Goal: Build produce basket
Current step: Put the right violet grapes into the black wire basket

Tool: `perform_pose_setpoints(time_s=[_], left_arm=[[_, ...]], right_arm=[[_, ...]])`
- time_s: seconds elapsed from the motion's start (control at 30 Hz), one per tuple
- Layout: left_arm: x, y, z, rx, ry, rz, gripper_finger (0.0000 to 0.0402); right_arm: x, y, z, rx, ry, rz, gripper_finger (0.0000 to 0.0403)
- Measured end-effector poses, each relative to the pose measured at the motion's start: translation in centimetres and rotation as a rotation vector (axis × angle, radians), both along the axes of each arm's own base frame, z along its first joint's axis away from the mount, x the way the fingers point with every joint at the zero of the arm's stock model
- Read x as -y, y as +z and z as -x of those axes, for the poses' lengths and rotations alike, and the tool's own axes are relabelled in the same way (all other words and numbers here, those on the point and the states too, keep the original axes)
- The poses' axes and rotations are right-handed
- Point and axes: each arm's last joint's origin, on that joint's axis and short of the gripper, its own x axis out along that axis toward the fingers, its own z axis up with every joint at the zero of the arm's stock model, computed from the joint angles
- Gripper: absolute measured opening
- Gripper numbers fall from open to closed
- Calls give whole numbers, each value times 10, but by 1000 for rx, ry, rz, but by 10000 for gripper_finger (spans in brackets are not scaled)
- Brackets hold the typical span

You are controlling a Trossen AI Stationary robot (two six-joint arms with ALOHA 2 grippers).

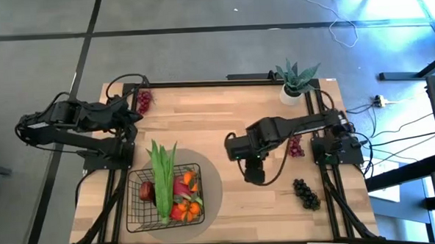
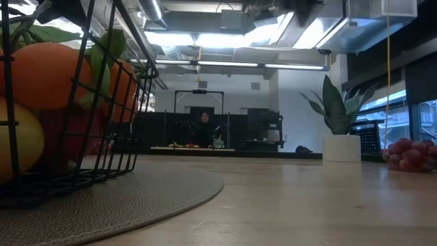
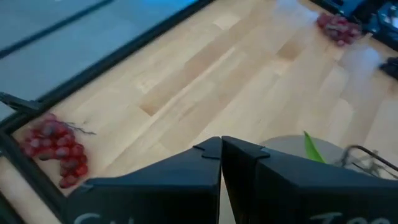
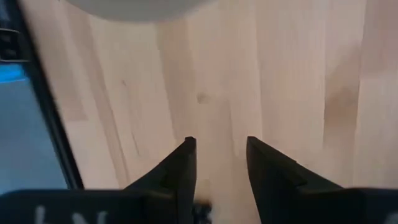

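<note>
Table: one light wooden tabletop (image 1: 225, 122) with a dark frame, on a grey floor; cables trail over the floor to the right.
Mat: one round grey mat (image 1: 214, 182) at the near left of the table.
Basket: one black wire basket (image 1: 137, 210) standing on the mat.
Produce in basket: one long green bunch (image 1: 162, 176) lying across it with its leafy end over the far rim; one dark red round fruit (image 1: 146, 190) on the left; one pink fruit (image 1: 182, 185) in the middle; orange and red pieces (image 1: 192, 207) at the near right, too crowded to count.
Produce on table: three grape bunches. One red bunch (image 1: 143, 101) at the far left corner, one red bunch (image 1: 296, 146) at the right, one dark bunch (image 1: 306, 194) at the near right.
Plant: one spiky green plant in a white pot (image 1: 297, 82) at the far right corner.
Left gripper (image 3: 221, 149): one, fingers closed together and empty, drawn back at the far left edge.
Right gripper (image 4: 221, 155): one, fingers a little apart with nothing between them, over bare wood right of the mat.
Background: one person seated far off in the room, seen in the low view.
</note>
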Motion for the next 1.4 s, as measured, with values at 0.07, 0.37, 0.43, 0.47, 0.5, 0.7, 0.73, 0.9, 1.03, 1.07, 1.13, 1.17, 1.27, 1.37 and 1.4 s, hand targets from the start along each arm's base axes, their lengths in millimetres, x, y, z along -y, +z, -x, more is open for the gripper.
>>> perform_pose_setpoints(time_s=[0.07,0.37,0.43,0.47,0.5,0.7,0.73,0.9,1.03,1.07,1.13,1.17,1.27,1.37,1.4], left_arm=[[1,0,0,0,-21,21,0],[2,-3,-12,-48,-28,26,0],[2,-4,-16,-62,-26,28,0],[2,-4,-18,-68,-25,29,0],[2,-5,-19,-75,-24,30,0],[3,-8,-30,-113,-18,33,0],[3,-9,-32,-117,-13,39,0],[3,-10,-37,-135,-5,46,0],[3,-11,-39,-138,2,53,0],[3,-11,-39,-136,5,56,0],[3,-11,-39,-133,8,59,0],[3,-11,-39,-133,8,59,0],[3,-11,-39,-133,8,59,0],[3,-11,-39,-133,8,59,0],[3,-11,-39,-133,8,59,0]], right_arm=[[4,-8,14,-58,-83,15,125],[42,-45,79,-226,-663,122,125],[52,-58,90,-280,-784,147,125],[57,-66,94,-312,-835,158,125],[61,-73,98,-340,-875,163,125],[87,-115,112,-444,-911,177,125],[90,-121,113,-441,-905,169,125],[105,-150,120,-437,-922,141,125],[112,-165,130,-480,-952,148,125],[113,-168,132,-489,-958,149,125],[115,-172,137,-506,-969,150,125],[116,-175,138,-514,-974,150,125],[118,-181,140,-504,-986,136,125],[119,-187,143,-495,-994,130,125],[119,-189,144,-496,-996,123,125]])
